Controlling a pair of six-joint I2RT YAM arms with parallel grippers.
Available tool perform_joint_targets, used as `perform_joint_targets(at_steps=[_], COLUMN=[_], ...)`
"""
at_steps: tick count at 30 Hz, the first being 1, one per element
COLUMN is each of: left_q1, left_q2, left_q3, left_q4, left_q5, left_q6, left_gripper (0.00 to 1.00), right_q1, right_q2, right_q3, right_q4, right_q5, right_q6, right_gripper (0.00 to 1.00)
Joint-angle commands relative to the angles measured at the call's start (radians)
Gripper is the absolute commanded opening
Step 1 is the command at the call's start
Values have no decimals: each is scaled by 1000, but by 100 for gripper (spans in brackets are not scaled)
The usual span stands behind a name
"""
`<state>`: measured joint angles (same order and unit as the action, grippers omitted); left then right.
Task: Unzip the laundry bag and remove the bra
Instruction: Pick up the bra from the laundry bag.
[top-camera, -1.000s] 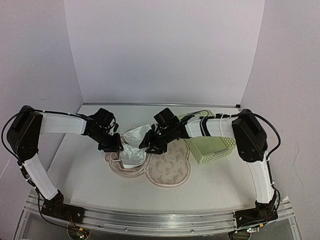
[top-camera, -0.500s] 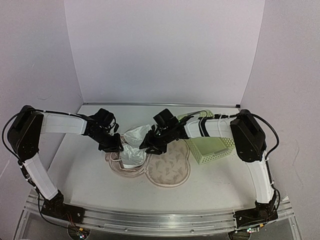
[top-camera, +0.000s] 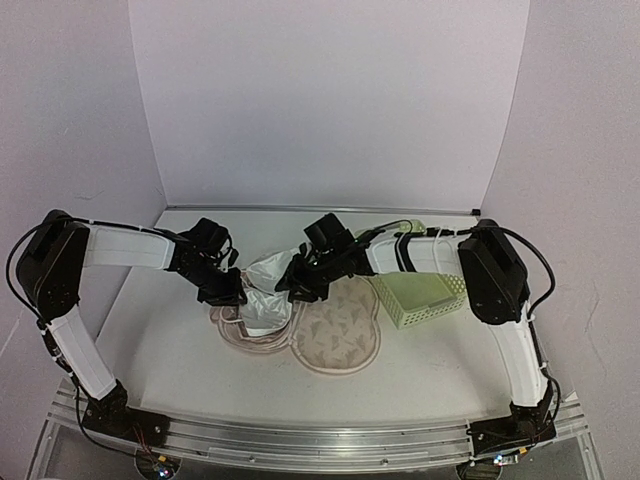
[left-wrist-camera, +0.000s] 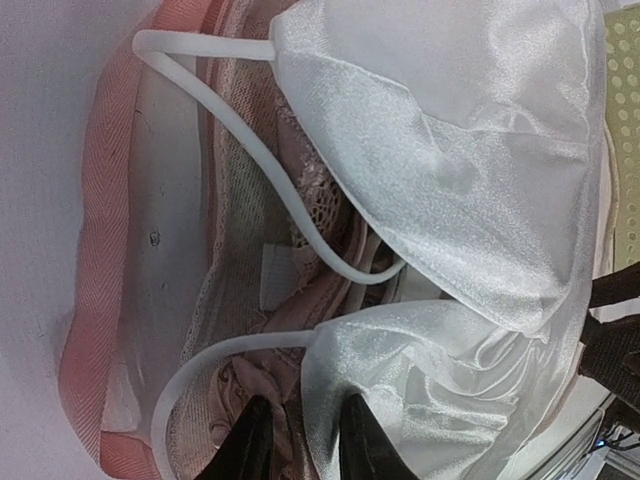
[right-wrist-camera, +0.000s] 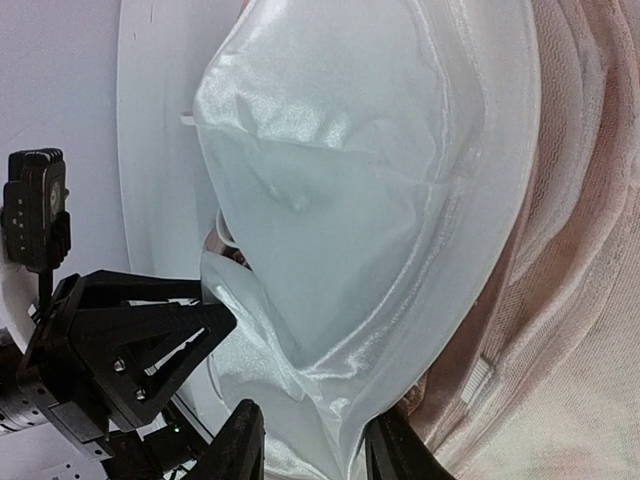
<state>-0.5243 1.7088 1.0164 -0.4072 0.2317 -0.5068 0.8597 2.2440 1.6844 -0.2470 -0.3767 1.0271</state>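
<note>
You're looking at the pale table (top-camera: 150, 350) w/ both arms reaching in toward the middle from opposite sides. The laundry bag (top-camera: 340, 335) is lying flat at centre, printed right lobe face up, left lobe gaping w/ its pink-bound edge and mesh lining showing. The yellow-green lattice basket (top-camera: 425, 295) is sitting just beside the bag's right lobe, partly under the right arm. The bra (top-camera: 265, 290) is resting bunched on the bag's open left lobe, between the two wrists. Its cups are reading pale and shiny here, one stacked over the other, and its lower folds are touching the pinkish lining. Your left fingers (left-wrist-camera: 245, 450) are standing close together, approx. parallel, either side of the rim of the nearer cup where the strap joins it. Your right fingers (right-wrist-camera: 240, 445) are coming in from the other side. They're sitting a bit wider, w/ satin filling the whole gap between them, so they're closing on a fold of the cup. A thin white strap (left-wrist-camera: 260, 170) is looping loose across the bag's lining, from the top cup down to the lower one. The zip pull is too small to make out.
</note>
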Motion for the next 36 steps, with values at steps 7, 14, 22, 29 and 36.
perform_joint_targets(at_steps=[7, 14, 22, 29, 36], left_q1=[1, 1, 0, 1, 3], left_q2=[-2, -5, -18, -94, -197], left_q3=[-10, -12, -4, 32, 140], left_q4=[31, 33, 34, 28, -47], left_q5=[17, 18, 19, 24, -43], left_q6=[1, 1, 1, 12, 22], left_gripper=[23, 22, 23, 51, 64], right_q1=[3, 3, 4, 3, 2], right_q2=[73, 79, 15, -90, -186], right_q3=[74, 63, 1, -79, -107], right_q4=[84, 122, 162, 194, 204], right_q5=[12, 12, 33, 60, 64], right_q6=[27, 34, 22, 4, -25], right_gripper=[40, 27, 0, 0, 0])
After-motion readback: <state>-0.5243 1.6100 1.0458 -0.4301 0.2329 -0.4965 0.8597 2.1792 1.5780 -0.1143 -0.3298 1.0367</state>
